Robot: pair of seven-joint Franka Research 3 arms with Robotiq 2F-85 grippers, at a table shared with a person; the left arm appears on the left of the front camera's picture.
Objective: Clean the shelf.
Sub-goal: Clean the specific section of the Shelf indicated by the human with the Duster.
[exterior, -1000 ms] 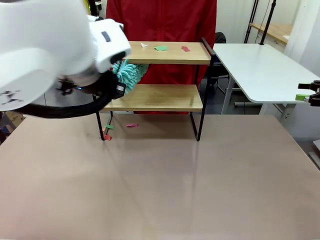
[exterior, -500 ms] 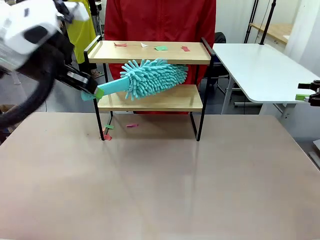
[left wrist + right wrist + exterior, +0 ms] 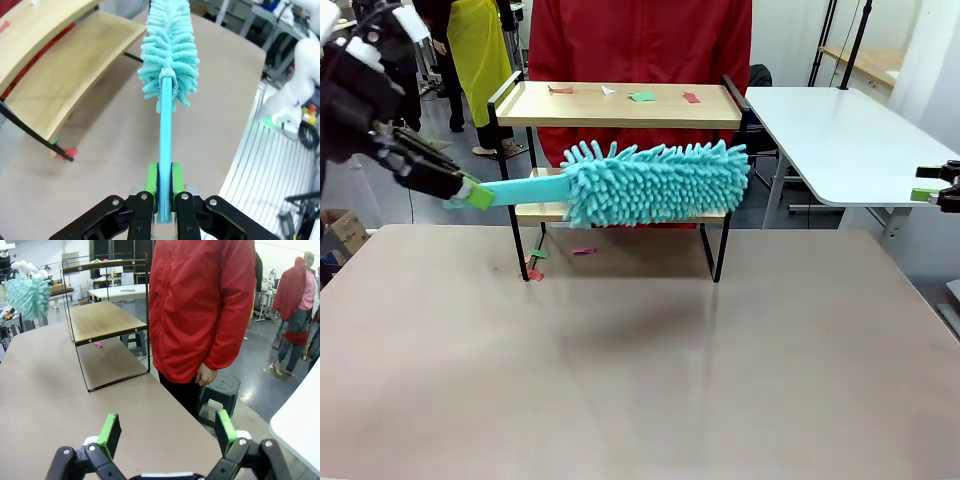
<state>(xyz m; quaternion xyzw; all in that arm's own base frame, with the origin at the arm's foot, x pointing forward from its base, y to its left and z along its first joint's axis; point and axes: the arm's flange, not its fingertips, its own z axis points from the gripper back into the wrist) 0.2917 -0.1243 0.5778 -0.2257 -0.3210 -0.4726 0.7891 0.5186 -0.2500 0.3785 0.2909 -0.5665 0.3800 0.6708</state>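
Filling most of the front view, a matte beige-brown table (image 3: 640, 360) runs from the near edge to the far side. It shows a faint sheen down the middle and a soft shadow under the duster.

The shelf (image 3: 590, 108) stands at the far edge of this table, a little left of centre, with two light wooden boards in a thin black frame. Green, red and white paper scraps (image 3: 642, 96) lie on its top board. A few more scraps (image 3: 583, 250) lie on the table between its legs.

The left gripper (image 3: 470, 192), at the left, is clamped on the flat handle of a turquoise microfibre duster (image 3: 655, 185), its green pads (image 3: 151, 177) pressed to either side. The duster is held nearly level, its fluffy head across the front of the lower board. The left wrist view shows the head over the table, just beside that board's edge; whether it touches cannot be told.

The right gripper (image 3: 167, 430) sits off the table's right side with its jaws spread wide and nothing between them.

A person in a red jacket (image 3: 640, 40) stands behind the shelf, one hand (image 3: 205, 375) hanging down near a black stool (image 3: 220, 390). A white table (image 3: 840, 130) stands to the right. Beyond lies a grey workshop floor, with other people (image 3: 295, 305) farther off and someone in a yellow apron (image 3: 480, 50).
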